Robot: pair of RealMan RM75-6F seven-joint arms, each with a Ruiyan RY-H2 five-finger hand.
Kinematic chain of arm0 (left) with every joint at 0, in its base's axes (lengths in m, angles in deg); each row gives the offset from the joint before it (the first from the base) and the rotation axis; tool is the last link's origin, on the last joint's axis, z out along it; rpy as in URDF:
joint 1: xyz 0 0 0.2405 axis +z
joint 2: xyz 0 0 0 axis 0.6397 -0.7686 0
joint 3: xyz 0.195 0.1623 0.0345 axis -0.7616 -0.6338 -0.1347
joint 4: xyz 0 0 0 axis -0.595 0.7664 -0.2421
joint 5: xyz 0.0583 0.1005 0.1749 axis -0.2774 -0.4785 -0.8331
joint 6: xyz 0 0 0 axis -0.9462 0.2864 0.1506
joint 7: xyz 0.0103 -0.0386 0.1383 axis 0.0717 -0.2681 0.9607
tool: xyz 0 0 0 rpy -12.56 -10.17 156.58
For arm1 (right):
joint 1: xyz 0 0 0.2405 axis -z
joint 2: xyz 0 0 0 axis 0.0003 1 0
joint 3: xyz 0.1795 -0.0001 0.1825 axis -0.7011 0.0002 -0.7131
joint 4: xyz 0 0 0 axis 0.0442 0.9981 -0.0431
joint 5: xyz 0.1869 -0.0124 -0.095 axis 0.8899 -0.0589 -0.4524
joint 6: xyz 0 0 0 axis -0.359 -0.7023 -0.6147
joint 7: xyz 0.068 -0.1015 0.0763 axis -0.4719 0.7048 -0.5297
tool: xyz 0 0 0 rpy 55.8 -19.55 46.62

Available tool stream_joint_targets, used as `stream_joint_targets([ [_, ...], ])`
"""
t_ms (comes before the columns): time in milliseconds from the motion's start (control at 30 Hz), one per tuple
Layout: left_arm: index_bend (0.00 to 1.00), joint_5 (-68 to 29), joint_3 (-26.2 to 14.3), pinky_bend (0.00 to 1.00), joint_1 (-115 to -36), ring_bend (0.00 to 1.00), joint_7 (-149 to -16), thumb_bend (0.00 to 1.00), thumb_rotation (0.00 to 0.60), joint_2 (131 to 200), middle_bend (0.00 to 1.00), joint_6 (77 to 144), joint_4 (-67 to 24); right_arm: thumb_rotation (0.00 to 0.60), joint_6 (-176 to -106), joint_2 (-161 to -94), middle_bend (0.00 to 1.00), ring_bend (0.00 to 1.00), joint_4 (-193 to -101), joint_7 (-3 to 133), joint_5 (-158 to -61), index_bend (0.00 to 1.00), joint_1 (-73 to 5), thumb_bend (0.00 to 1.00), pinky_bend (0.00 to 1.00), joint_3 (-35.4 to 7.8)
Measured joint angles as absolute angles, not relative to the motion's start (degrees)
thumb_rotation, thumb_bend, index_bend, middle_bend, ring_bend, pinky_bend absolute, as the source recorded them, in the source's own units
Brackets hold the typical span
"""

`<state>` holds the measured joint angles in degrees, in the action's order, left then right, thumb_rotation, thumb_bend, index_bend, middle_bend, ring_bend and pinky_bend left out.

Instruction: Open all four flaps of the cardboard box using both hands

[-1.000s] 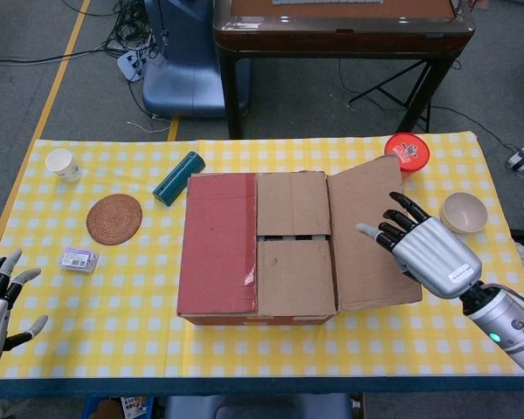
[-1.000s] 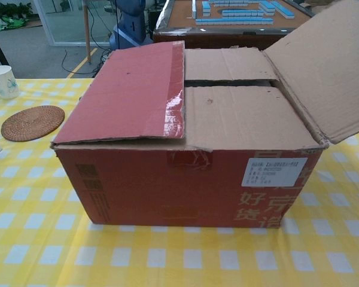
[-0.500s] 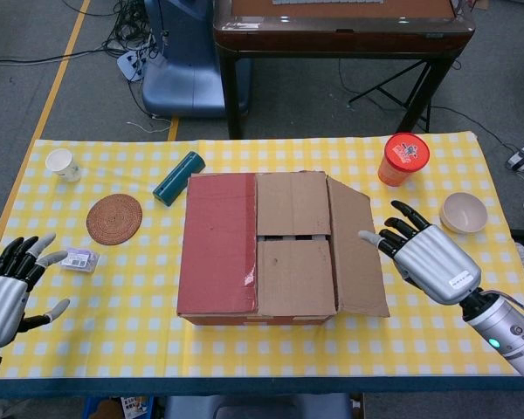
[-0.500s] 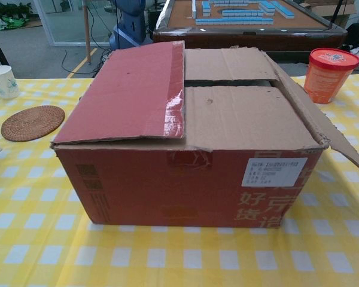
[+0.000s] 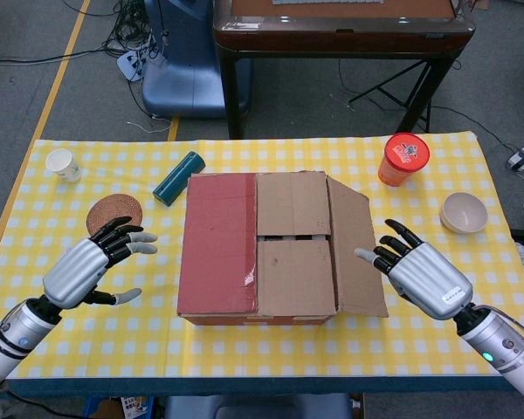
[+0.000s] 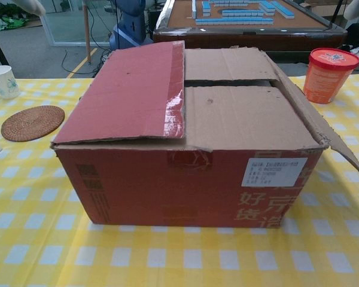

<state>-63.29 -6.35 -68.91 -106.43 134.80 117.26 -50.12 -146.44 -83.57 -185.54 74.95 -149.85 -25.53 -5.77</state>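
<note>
Cardboard box mid-table, right flap folded out. Left hand and right hand flank it, fingers spread, empty. Chest view barely catches them; box interior hidden.

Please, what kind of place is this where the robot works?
Probably an indoor lab or demo room, not a home: bare grey floor with cables, a yellow line marked on it, and a mahjong table behind the checkered work table.
</note>
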Motion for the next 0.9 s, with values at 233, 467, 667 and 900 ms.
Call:
stream_joint_targets([
  [233, 0.35, -63.58, -5.29, 0.07, -75.50, 0.16, -107.14, 0.23, 0.600, 137.06, 0.24, 111.71, -51.72, 0.600, -147.98, -84.51, 0.36, 0.26, -185.41, 77.45, -149.64, 0.22, -23.22, 0.70, 0.10, -5.30],
  [467, 0.36, -62.08, -3.63, 0.07, -82.54, 0.15, -104.01, 0.23, 0.600, 141.02, 0.24, 105.06, -53.42, 0.600, -147.58, -84.23, 0.36, 0.26, -185.16, 77.36, -148.66, 0.22, -23.18, 0.70, 0.10, -6.01],
  [667, 0.37, -59.46, -2.70, 0.07, -87.05, 0.14, -99.85, 0.23, 0.600, 144.59, 0.24, 100.09, -53.53, 0.600, -146.78, -84.22, 0.36, 0.26, -185.25, 77.38, -148.05, 0.22, -23.35, 0.70, 0.10, -6.39],
  [900, 0.38, -53.96, -1.66, 0.05, -91.49, 0.12, -93.76, 0.23, 0.600, 147.18, 0.25, 93.71, -53.03, 0.600, -145.86, -84.64, 0.36, 0.26, -184.78, 77.09, -147.30, 0.22, -23.61, 0.71, 0.10, -6.74],
])
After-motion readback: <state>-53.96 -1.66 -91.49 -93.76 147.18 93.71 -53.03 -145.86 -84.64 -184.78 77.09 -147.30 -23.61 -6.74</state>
